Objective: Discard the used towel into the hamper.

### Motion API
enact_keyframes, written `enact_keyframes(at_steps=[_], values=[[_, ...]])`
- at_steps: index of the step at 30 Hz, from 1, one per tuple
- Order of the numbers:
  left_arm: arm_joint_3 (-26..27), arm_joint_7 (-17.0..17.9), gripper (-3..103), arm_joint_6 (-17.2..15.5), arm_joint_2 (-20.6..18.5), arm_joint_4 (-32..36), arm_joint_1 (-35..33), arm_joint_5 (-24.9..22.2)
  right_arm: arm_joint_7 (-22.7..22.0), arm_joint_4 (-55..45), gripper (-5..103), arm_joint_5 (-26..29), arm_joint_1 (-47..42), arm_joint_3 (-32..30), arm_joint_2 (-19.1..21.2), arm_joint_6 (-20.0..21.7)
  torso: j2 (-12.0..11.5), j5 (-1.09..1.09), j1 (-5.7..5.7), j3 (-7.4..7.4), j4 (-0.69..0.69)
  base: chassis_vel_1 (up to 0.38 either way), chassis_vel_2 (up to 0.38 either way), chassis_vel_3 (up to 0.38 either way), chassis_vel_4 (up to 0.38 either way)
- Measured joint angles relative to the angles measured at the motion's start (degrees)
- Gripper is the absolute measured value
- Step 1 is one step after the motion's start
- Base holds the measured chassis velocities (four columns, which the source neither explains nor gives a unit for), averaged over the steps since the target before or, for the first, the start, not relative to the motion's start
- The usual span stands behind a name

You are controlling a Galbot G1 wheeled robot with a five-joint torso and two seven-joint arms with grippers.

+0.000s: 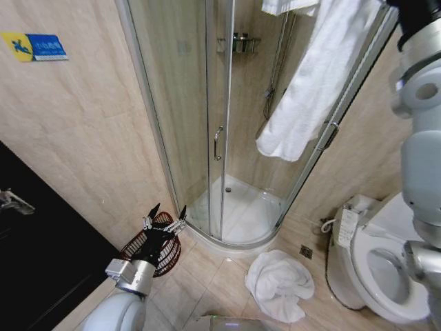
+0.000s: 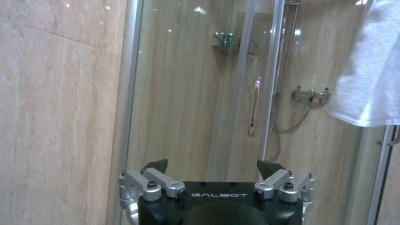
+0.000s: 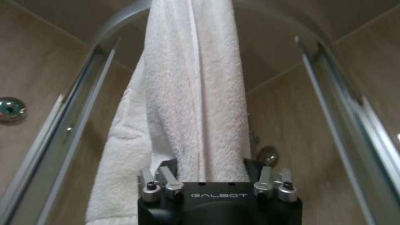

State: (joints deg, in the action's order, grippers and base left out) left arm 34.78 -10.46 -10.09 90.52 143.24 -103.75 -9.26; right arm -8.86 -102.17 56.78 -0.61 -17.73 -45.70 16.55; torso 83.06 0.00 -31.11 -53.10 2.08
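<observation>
Shower enclosure (image 1: 207,138): glass door edge close beside hanging towel (image 1: 310,76). Right tool (image 3: 216,180) closing on towel up high; a snag on the rail could pull it loose. Hamper (image 1: 155,252) low on floor, left tool (image 1: 165,221) released above it, crowding the opening.

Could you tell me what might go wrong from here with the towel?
1. The hanging towel sits between the right gripper fingers; pulling it could snag on the shower frame.
2. The hamper stands far across by the left gripper, so the towel might drag over the floor towel.
</observation>
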Motion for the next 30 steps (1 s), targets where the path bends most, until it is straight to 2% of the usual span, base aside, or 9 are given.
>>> enact_keyframes(at_steps=[2,3,5,7,10,11,14,17,30], values=[[0.00,0.00,97,0.00,0.00,0.00,0.00,0.00,0.25,0.71,61,0.99,1.09,1.09,-0.31,0.14,0.00,-0.01,0.00,0.00,0.00,0.000,0.000,0.000,0.000],[0.00,0.00,97,0.00,0.00,0.00,0.00,0.00,0.25,0.71,61,0.99,1.09,1.09,-0.31,0.14,0.00,-0.01,0.00,0.00,0.00,0.000,0.000,0.000,0.000],[0.00,0.00,97,0.00,0.00,0.00,0.00,0.00,0.65,1.81,50,2.05,2.11,1.82,-0.88,0.18,0.00,-0.02,0.00,0.00,0.02,0.000,0.000,0.000,0.000],[0.00,0.00,97,0.00,0.00,0.00,0.00,0.00,0.79,2.25,50,2.54,2.38,1.90,-1.12,0.23,0.00,-0.01,0.00,0.00,0.02,0.000,0.000,0.000,0.000],[0.00,0.00,97,0.00,0.00,0.00,0.00,0.00,1.38,2.78,34,3.57,2.76,1.95,-1.32,0.50,0.00,-0.01,-0.01,0.00,0.01,0.000,0.000,0.000,0.000],[0.00,0.00,97,0.00,0.00,0.00,0.00,0.00,1.38,2.78,34,3.57,2.76,1.95,-1.32,0.50,0.00,-0.01,-0.01,0.00,0.01,0.000,0.000,0.000,0.000],[0.00,0.00,97,0.00,0.00,0.00,0.00,0.00,1.62,2.37,18,4.10,2.77,1.95,-1.06,0.63,0.00,0.00,0.00,0.00,0.01,0.000,0.000,0.000,0.000],[0.00,0.00,97,0.00,0.00,0.00,0.00,0.00,1.71,1.74,12,4.36,2.51,1.79,-0.69,0.65,0.00,-0.01,0.00,0.00,0.01,0.000,0.000,0.000,0.000],[0.00,0.00,97,0.00,0.00,0.00,0.00,0.00,2.55,-0.35,9,2.70,1.62,1.90,0.87,-1.80,0.00,-0.02,-0.01,0.00,0.01,0.000,0.000,0.000,0.000]])
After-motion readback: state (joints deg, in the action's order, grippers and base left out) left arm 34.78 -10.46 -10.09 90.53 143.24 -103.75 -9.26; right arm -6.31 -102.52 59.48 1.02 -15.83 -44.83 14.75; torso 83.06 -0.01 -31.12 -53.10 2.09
